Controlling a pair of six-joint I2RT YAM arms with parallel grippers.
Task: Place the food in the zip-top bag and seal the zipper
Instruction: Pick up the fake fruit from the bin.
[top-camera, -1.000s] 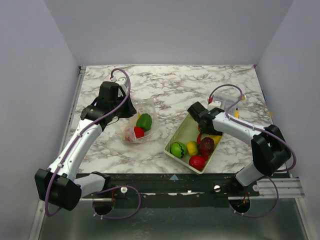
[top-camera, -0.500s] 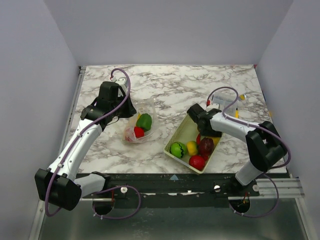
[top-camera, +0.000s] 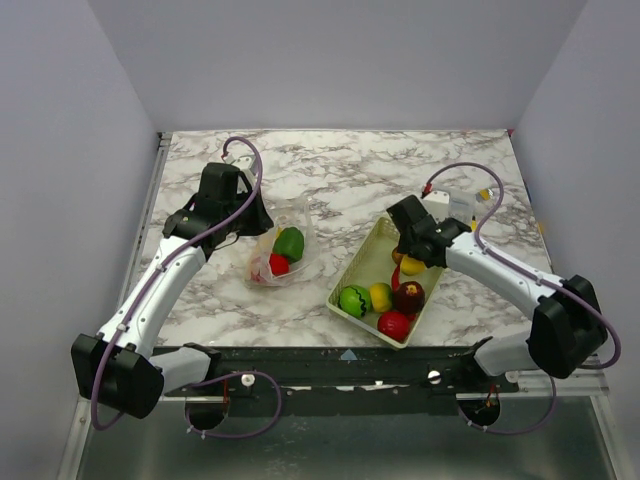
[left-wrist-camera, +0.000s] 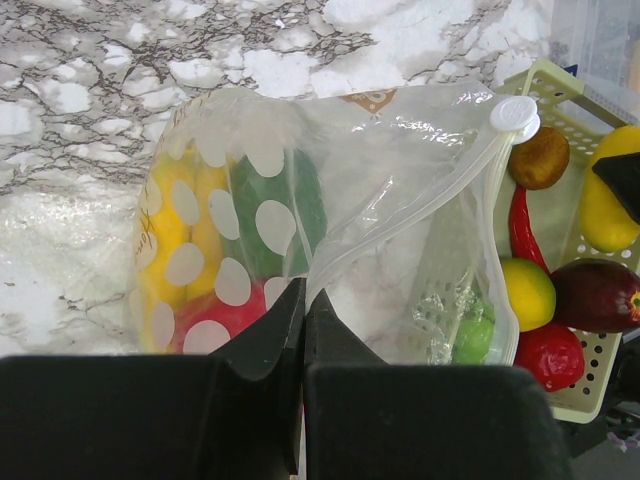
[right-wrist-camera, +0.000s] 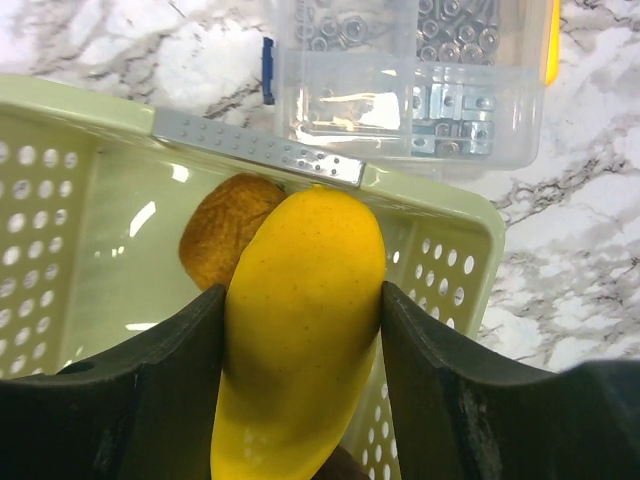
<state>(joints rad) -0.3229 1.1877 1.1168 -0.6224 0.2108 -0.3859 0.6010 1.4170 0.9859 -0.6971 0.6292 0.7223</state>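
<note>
Right claw (right-wrist-camera: 300, 325) raised slightly, yellow fruit (right-wrist-camera: 305, 270) pinched within it over basket (right-wrist-camera: 432, 197), left claw (left-wrist-camera: 303, 300) clamping zip-top bag (left-wrist-camera: 385, 175)

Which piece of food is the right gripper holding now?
The long yellow piece, clamped in the right gripper at the far end of the basket. The other pieces lie loose in the basket or sit inside the zip-top bag.

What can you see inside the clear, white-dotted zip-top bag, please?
A yellow toy piece, a green toy piece and a red toy piece show through the soft clear bag. The left pincer and the bag's white dots cover parts of them, so anything beneath is hidden.
</note>
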